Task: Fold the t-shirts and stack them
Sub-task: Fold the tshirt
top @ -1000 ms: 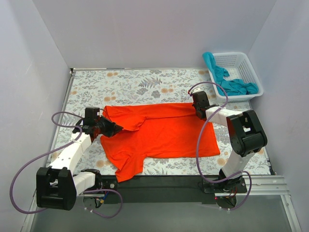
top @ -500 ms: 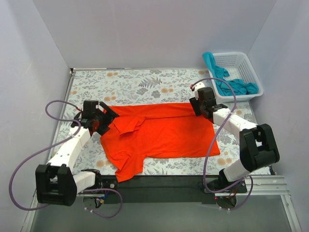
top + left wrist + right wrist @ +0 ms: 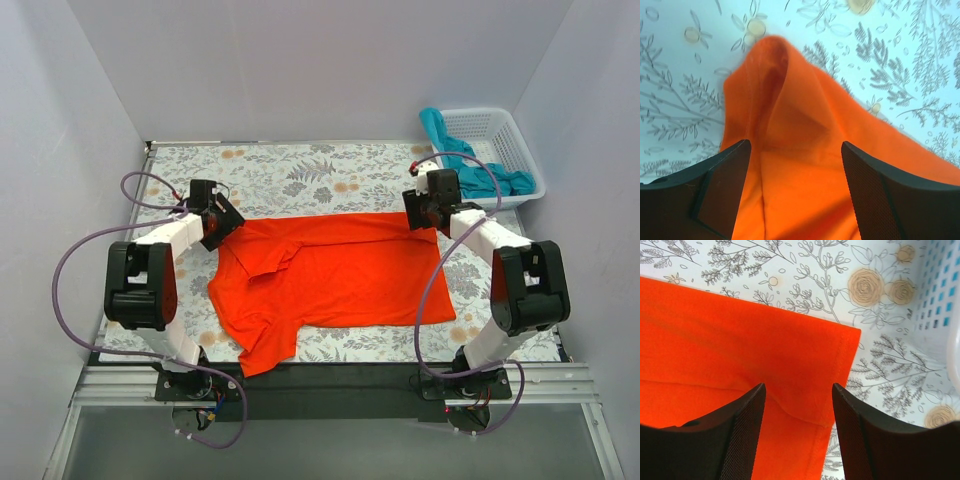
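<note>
Nearest the arm bases, one sleeve of the orange t-shirt [image 3: 340, 280] points toward the near edge of the floral worktop [image 3: 300, 175]. The body lies flat across the centre, with a small fold at its far-left part. At the far-left corner of the garment, the left gripper [image 3: 217, 222] is released, its fingers [image 3: 720, 190] spread on either side of a raised ridge of cloth. At the far-right corner, the right gripper [image 3: 423, 212] is likewise released, fingers apart above the hem. Farther right, a white basket [image 3: 495, 130] holds a teal garment [image 3: 480, 178].
</note>
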### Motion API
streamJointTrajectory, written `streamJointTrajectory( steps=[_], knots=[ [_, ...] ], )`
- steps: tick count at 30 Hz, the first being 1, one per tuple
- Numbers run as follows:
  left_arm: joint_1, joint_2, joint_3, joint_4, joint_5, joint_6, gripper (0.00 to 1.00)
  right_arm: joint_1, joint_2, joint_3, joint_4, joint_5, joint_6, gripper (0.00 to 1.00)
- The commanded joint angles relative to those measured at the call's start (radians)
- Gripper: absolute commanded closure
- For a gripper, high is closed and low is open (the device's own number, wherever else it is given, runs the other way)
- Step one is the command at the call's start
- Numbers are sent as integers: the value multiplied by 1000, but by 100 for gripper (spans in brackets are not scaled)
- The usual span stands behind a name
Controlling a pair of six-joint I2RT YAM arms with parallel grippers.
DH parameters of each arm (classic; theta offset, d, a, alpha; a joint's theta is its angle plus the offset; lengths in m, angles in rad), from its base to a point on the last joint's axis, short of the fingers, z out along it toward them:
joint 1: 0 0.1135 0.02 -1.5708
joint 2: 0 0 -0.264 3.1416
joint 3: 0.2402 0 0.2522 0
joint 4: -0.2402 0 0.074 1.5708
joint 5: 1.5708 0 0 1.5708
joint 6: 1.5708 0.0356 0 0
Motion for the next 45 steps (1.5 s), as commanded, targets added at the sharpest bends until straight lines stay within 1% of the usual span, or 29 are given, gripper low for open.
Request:
streamJointTrajectory(
  steps=[1, 4, 8, 10, 11, 13, 19, 29, 31, 40, 43, 45],
  knots=[
    [11, 10, 71, 72, -50, 58, 28, -7, 38, 72, 9, -71, 47, 39],
    [11, 45, 102, 77, -53, 68, 29, -10, 81, 107, 7, -71, 59, 40],
    [20, 58, 97, 106, -52, 83, 32, -29, 151, 155, 10, -39, 89, 43],
    [29, 56, 86, 126, -41, 89, 36, -44, 177, 176, 13, -47, 96, 46],
    [31, 56, 80, 131, -38, 94, 37, -47, 185, 181, 15, -51, 98, 48],
    [37, 58, 67, 143, -32, 98, 42, -52, 197, 190, 20, -55, 99, 49],
    [41, 64, 45, 166, 2, 95, 52, -68, 246, 207, 32, -65, 104, 50],
    [43, 96, 36, 172, -24, 95, 53, -102, 312, 216, 43, -91, 133, 53],
    [44, 95, 37, 171, -29, 95, 53, -104, 322, 217, 46, -122, 135, 54],
    [50, 88, 31, 166, -52, 109, 50, -105, 328, 220, 52, -137, 142, 56],
    [50, 90, 33, 160, -61, 110, 50, -104, 323, 218, 52, -134, 141, 56],
    [51, 92, 33, 160, -55, 109, 53, -104, 323, 218, 52, -134, 141, 56]
  ],
)
